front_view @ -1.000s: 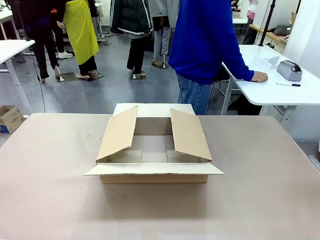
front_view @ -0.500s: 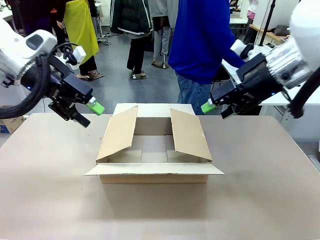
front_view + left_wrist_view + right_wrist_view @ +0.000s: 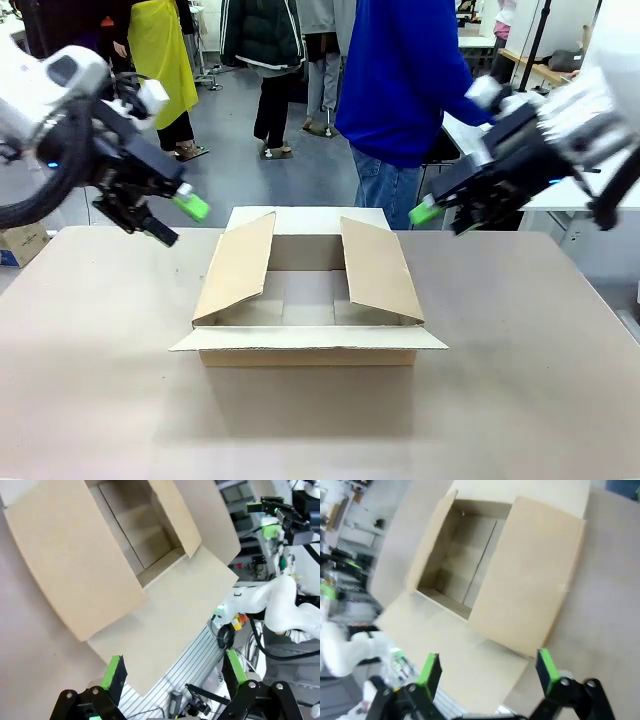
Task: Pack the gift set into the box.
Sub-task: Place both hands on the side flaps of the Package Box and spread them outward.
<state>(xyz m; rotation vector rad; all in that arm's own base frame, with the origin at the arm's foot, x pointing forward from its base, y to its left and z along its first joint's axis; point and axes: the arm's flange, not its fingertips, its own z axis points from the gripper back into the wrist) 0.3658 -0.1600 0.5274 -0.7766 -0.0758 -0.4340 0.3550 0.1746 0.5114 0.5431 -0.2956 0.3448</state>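
Note:
The box [image 3: 308, 290] is a shallow brown cardboard carton in the middle of the table, with all four flaps open and nothing inside. It also appears from above as the box [image 3: 125, 545] and the box [image 3: 490, 565]. My left gripper [image 3: 180, 222] hovers open above the table just left of the box's far left corner, its green pads [image 3: 114, 672] wide apart. My right gripper [image 3: 442, 221] hangs open above the far right corner, with its pads [image 3: 546, 667] spread and nothing between them. The gift set is out of view.
A person in a blue top [image 3: 400, 90] stands at the table's far edge behind the box, one hand on a white side table [image 3: 560, 180] at the right. A small brown carton [image 3: 20, 237] sits on the floor at the far left.
One second ago no arm was in view. Both arms have come in over the far corners of the box. Since half a second ago, the right gripper has drifted slightly right.

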